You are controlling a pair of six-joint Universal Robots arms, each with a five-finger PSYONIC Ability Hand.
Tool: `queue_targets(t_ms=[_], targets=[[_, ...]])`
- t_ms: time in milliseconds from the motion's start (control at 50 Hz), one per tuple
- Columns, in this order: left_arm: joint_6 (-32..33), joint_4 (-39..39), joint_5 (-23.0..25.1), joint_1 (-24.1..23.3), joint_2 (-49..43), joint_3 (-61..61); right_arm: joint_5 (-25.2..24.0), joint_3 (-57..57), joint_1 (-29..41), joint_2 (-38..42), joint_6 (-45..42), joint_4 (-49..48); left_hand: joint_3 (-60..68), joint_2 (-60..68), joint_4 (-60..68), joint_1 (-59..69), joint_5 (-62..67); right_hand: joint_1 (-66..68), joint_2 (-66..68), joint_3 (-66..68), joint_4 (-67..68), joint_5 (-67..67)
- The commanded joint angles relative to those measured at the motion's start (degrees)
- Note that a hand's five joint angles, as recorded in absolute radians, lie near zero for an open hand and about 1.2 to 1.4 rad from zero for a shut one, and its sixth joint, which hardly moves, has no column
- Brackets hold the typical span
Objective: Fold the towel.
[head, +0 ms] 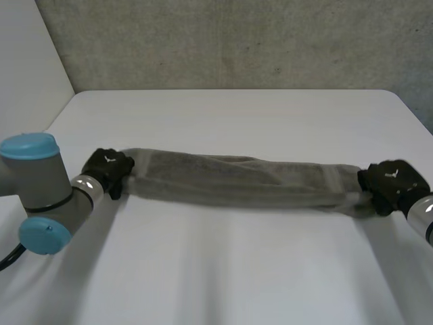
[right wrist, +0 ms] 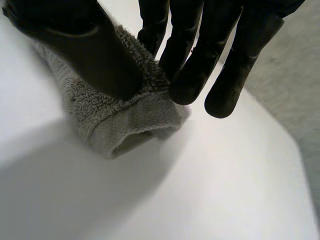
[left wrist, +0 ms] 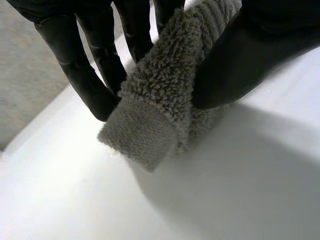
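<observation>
- Stretching across the middle of the tabletop (head: 230, 271), the grey towel (head: 237, 179) is bunched into a strip, a corner poking out past the fingers at each end.
- Thumb and fingers of the left robot hand (head: 108, 167) pinch one end; the right robot hand (head: 392, 179) pinches the other.
- White tabletop, with a rough grey wall (head: 237, 40) behind.

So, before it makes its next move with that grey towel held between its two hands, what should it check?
1. Left hand grips its end of the towel: ok, the cloth is pinched between thumb and fingers.
2. Right hand grips the other end: ok, pinched the same way.
3. Towel pulled straight between the hands: ok, it runs across the table as one long band.
4. Towel spread flat: not ok, it is bunched narrow along its length.
5. Towel lifted off the table: cannot tell; the middle may rest on it.
</observation>
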Motion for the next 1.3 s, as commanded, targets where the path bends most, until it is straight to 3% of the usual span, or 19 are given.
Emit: queue_targets(t_ms=[20,200,300,340,520,560,580,600,640,700,920,1060,1100,1140,1160,1300], targets=[[-0.93,-0.02,-1.13,1.08,7.22,-0.25,0.33,-7.91,0.26,-2.76,-0.17,4.19,-8.42,-6.60,-7.10,-3.86,-15.72,3.94,4.49,3.23,2.92,3.59],[-0.66,-0.38,-0.86,0.37,12.84,-9.04,-0.90,-11.42,0.18,-2.59,-1.92,8.76,-8.42,-6.60,-7.10,-3.86,-15.72,3.94,4.49,3.23,2.92,3.59],[-0.22,-0.11,-0.69,-0.16,14.43,-15.63,-0.81,-8.70,0.00,-2.32,-7.46,9.99,-8.42,-6.60,-7.10,-3.86,-15.72,3.94,4.49,3.23,2.92,3.59],[-0.22,-0.02,-0.69,-0.33,15.30,-18.61,-0.72,-6.69,-0.61,-1.28,-10.79,10.34,-15.76,-13.94,-14.43,-11.19,-23.06,3.94,4.49,3.23,2.92,3.59],[-0.22,-0.20,-0.78,0.55,18.29,-20.64,-0.98,-3.43,-3.43,-0.13,-12.82,10.69,-18.65,-16.84,-17.33,-14.09,-25.96,3.94,4.49,3.23,2.92,3.59],[-0.22,-0.46,-0.69,0.55,19.08,-21.08,-1.16,-3.25,-3.78,-0.04,-12.91,10.61,-22.19,-20.37,-20.87,-17.63,-29.49,3.94,4.49,3.23,2.92,3.59],[-0.22,-0.81,-0.60,0.55,19.96,-21.52,-1.51,-3.25,-4.48,-0.04,-13.00,10.61,-34.01,-32.20,-32.69,-29.45,-41.32,3.94,4.49,3.23,2.92,3.59],[-0.22,-0.82,-0.60,0.55,19.96,-21.52,-1.51,-3.25,-4.48,-0.04,-13.00,10.61,-34.13,-32.32,-32.81,-29.57,-41.44,3.94,4.49,3.23,2.92,3.59],[-0.22,-0.90,-0.51,-0.06,21.54,-22.83,-2.65,-3.25,-6.76,-0.04,-13.61,10.61,-57.08,-55.26,-55.76,-52.52,-64.38,3.94,4.49,3.23,2.92,3.59],[-0.31,-0.82,-0.51,-0.24,23.73,-23.80,-3.36,-3.95,-9.04,-0.04,-15.01,10.69,-68.25,-66.43,-66.93,-63.69,-75.55,3.94,4.49,3.23,2.92,3.59],[-0.93,-0.82,-0.51,0.98,31.12,-24.16,-3.36,-11.23,-17.74,0.14,-17.83,11.04,-68.28,-66.46,-66.96,-63.72,-75.58,3.94,4.49,3.23,2.92,3.59],[-1.10,-0.82,-0.34,3.01,33.59,-23.02,-2.74,-19.16,-18.37,-0.21,-18.01,14.47,-68.28,-66.46,-66.96,-63.72,-75.58,3.94,4.49,3.23,2.92,3.59],[-1.10,-0.55,-0.25,3.01,33.76,-22.66,-2.74,-21.00,-16.61,-0.48,-17.22,16.32,-68.28,-66.46,-66.96,-63.72,-75.58,3.94,4.49,3.23,2.92,3.59],[-1.89,-0.29,-0.34,2.48,33.76,-20.92,-2.57,-24.50,-8.39,-0.65,-16.00,18.77,-68.45,-66.63,-67.13,-63.88,-75.75,3.94,4.49,3.23,2.92,3.59],[-1.89,-0.29,-0.34,2.48,33.76,-20.91,-2.57,-24.52,-8.35,-0.65,-15.99,18.78,-68.45,-66.63,-67.13,-63.88,-75.75,3.94,4.49,3.23,2.92,3.59],[-10.57,-0.20,-0.43,1.69,32.80,-16.34,0.41,-27.33,15.68,-1.19,-11.50,18.61,-68.11,-66.30,-66.79,-63.55,-75.42,3.94,4.49,3.23,2.92,3.59]])
